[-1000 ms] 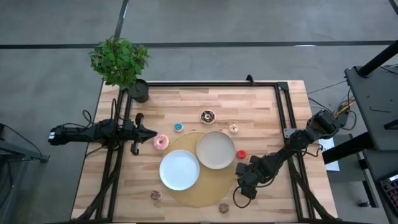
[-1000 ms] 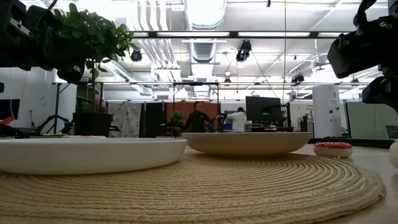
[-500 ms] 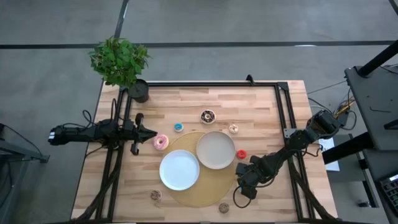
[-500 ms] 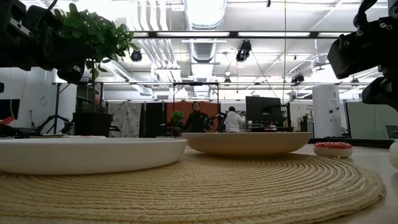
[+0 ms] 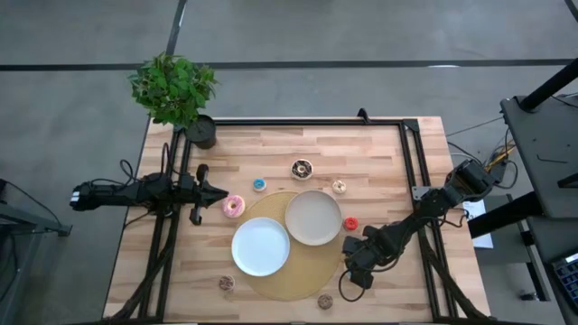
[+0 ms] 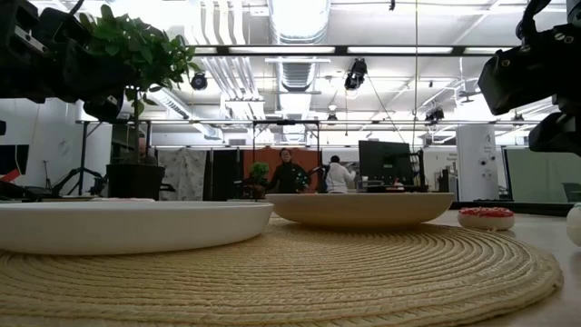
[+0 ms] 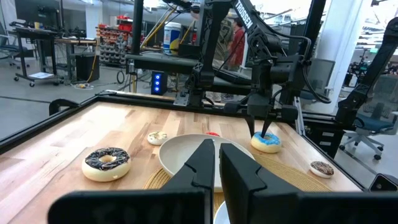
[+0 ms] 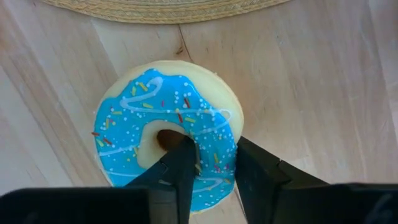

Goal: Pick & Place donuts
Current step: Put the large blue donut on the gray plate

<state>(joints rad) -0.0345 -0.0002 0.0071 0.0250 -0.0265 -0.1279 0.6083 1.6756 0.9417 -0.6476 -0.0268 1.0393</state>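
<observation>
Now | white plate, beige plate: bare | right hand pinching blue-sprinkled donut

So the donuts are scattered flat on the wooden table around the woven mat. Pink donut sits toward the left edge, tiny blue one just beyond it. Chocolate donut is nearer the far edge, cream mini to its right, red mini by the mat's right side. Two brown minis lie near the front edge. Blue-sprinkled donut lies flat just off the mat.
</observation>
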